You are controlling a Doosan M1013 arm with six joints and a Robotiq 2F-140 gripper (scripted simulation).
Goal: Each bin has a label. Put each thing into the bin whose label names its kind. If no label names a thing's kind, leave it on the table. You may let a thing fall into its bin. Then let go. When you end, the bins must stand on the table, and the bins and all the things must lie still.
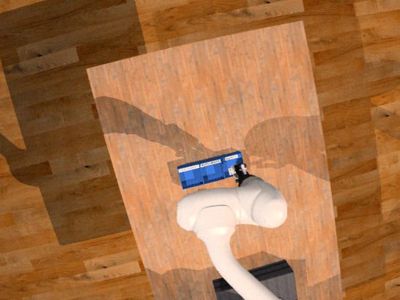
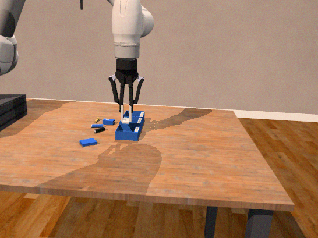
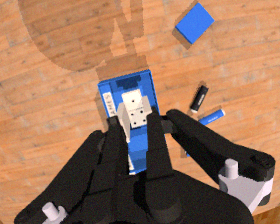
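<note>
A row of three joined blue bins (image 1: 194,181) (image 2: 127,136) (image 3: 144,77) with white labels stands mid-table; the labels are too small to read. My gripper (image 1: 237,170) (image 2: 126,119) (image 3: 135,108) is shut on a small white domino with dark dots (image 1: 231,171) (image 2: 125,121) (image 3: 134,112). It holds the domino just above the end bin, the right one in the top view and the nearest one in the exterior view. Whether the domino touches the bin I cannot tell.
Beside the bins lie a flat blue block (image 2: 88,142) (image 3: 194,22), a black battery (image 2: 99,130) (image 3: 199,97), a blue battery (image 2: 96,125) (image 3: 211,117), another small blue block (image 2: 108,121) and a tiny yellow piece (image 2: 97,119). The arm's dark base (image 1: 271,276) stands at the table's edge.
</note>
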